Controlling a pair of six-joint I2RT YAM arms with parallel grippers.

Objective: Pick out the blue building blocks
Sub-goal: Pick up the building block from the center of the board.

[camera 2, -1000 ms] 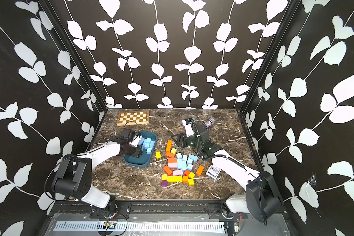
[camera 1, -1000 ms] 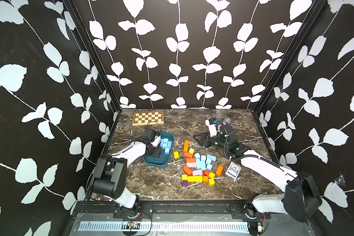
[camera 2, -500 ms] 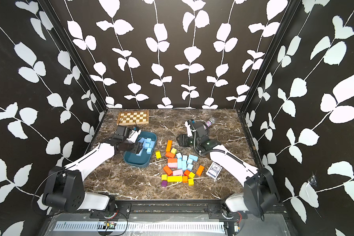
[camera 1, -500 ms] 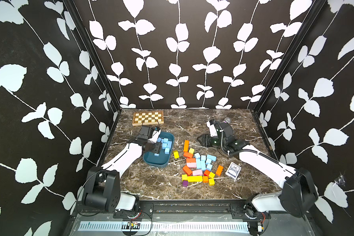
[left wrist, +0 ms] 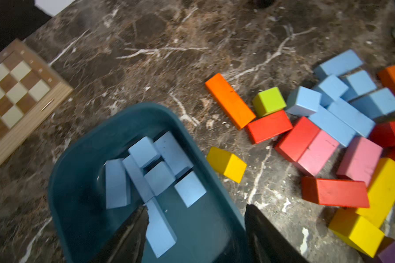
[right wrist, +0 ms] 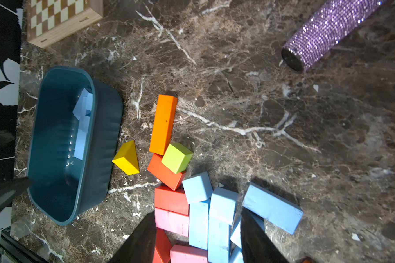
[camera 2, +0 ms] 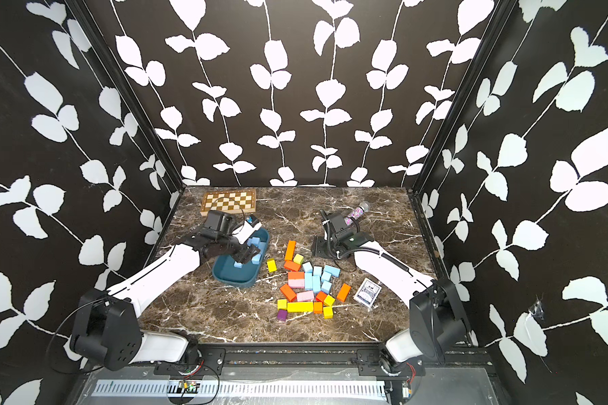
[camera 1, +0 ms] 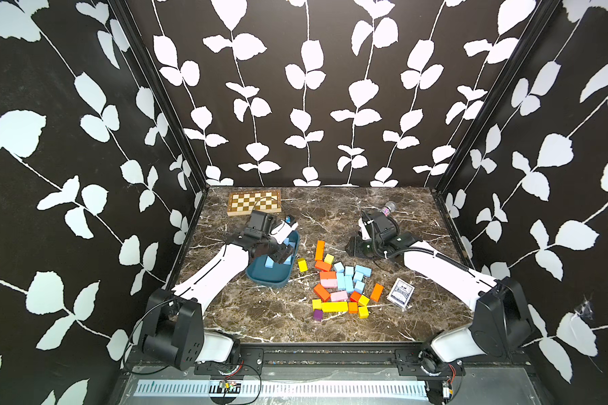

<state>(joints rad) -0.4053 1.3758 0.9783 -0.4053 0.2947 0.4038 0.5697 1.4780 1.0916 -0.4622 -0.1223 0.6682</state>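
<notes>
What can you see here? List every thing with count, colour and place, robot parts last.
table: one, brown marble, under everything
tray: one, dark teal, left of the pile
blue blocks: about fourteen, blue, half in tray, half in pile
orange blocks: about seven, orange-red, pile
yellow blocks: six, yellow, pile and beside tray
pink blocks: two, pink, pile
purple block: one, purple, pile's near edge
chessboard: one, brown-cream, far left
microphone: one, purple glitter, far right
card pack: one, blue, right of pile
left gripper: one, black, open over tray
right gripper: one, black, open by pile's far side
</notes>
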